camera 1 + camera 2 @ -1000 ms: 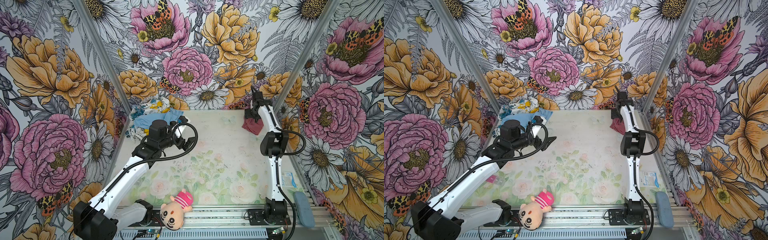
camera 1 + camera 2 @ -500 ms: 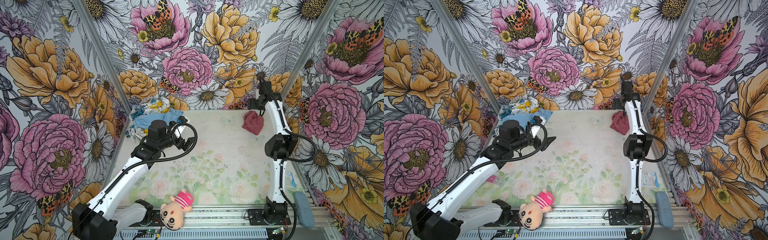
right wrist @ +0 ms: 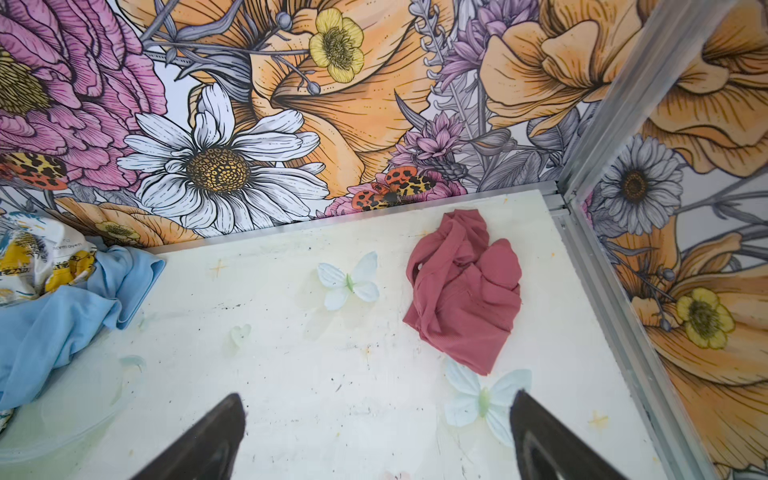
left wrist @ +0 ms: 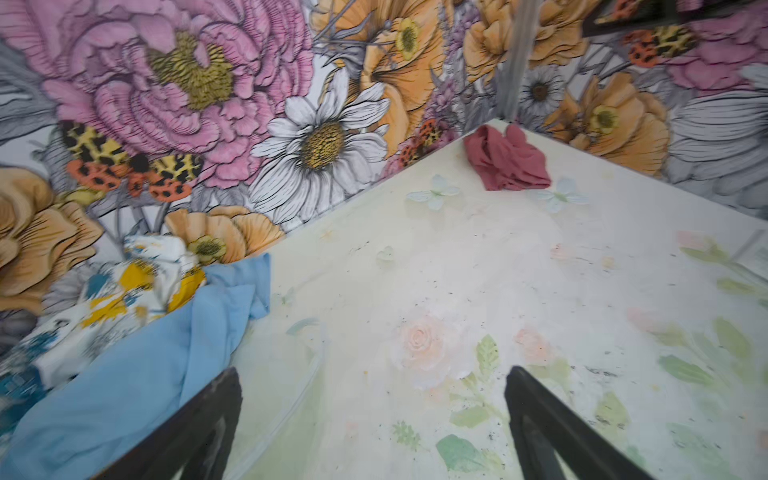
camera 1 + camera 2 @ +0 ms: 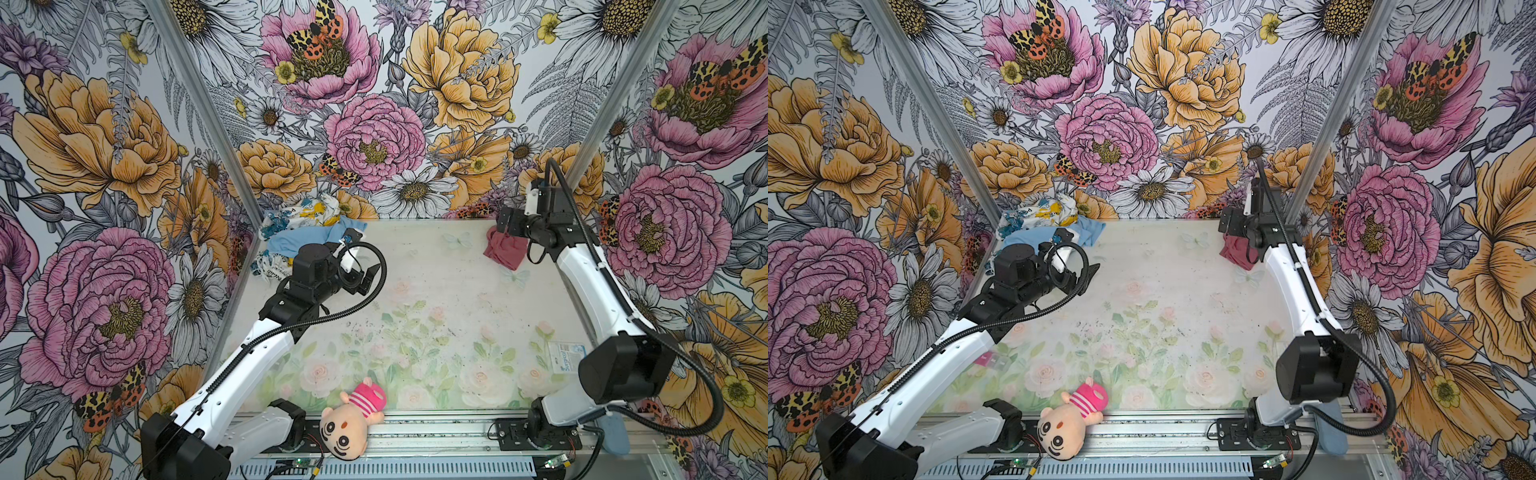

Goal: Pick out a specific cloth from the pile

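White-blue packet (image 5: 566, 357) near table edge: blue word, perhaps "Surgi…"; small lettering on printed cloth (image 3: 54, 249) unreadable.

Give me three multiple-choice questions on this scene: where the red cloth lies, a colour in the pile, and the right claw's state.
1. Where does the red cloth lie?
A) on the pile
B) in the table's far right corner
C) at its near edge

2. What colour is the pile's plain cloth?
A) green
B) black
C) light blue

3. How is the right claw?
A) open, empty
B) shut on the red cloth
C) shut, empty

1 B, alone, far from the pile; 2 C, light blue beside the printed cloths; 3 A, fingers apart over bare table.
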Controlling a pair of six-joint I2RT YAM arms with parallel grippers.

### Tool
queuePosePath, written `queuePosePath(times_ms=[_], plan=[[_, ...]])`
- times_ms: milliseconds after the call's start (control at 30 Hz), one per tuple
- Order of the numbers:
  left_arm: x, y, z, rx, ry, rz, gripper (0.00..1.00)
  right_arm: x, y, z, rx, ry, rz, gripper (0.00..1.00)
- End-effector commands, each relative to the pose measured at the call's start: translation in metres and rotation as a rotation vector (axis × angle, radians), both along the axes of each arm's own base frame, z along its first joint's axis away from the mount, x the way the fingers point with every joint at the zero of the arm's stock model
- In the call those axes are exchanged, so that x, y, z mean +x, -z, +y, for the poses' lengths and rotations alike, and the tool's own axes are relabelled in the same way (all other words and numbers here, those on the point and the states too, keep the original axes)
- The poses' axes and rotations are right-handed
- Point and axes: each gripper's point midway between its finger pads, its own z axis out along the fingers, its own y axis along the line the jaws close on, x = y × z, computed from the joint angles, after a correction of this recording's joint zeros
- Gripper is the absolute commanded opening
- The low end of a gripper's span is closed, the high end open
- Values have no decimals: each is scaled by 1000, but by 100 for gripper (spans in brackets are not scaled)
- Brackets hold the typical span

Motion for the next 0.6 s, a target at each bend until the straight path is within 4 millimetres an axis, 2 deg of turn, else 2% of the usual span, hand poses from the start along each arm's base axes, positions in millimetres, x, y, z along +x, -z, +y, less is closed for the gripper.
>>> queuePosePath(times_ms=[0,33,100,167,267,300,400,433,567], plan=[[2,20,102,-36,-554,-44,99,-15,-10,0,64,14,-164,99],[-5,35,130,-48,-688,-63,99,-26,3,-1,72,20,-163,99],[-23,68,171,-62,-868,-84,99,-43,26,-1,89,30,-181,99],[-38,96,193,-74,-966,-142,99,-57,59,1,86,20,-185,99],[-55,121,211,-157,-1044,-257,99,-76,101,-6,63,57,-174,99],[-58,124,217,-181,-1068,-290,99,-82,113,-10,49,81,-177,100],[-46,124,222,-157,-1039,-296,99,-95,137,-22,8,139,-184,100],[-40,126,226,-172,-1040,-296,99,-97,139,-28,6,176,-175,100],[-12,126,225,-212,-957,-330,99,-94,138,-33,-104,169,-178,100]])
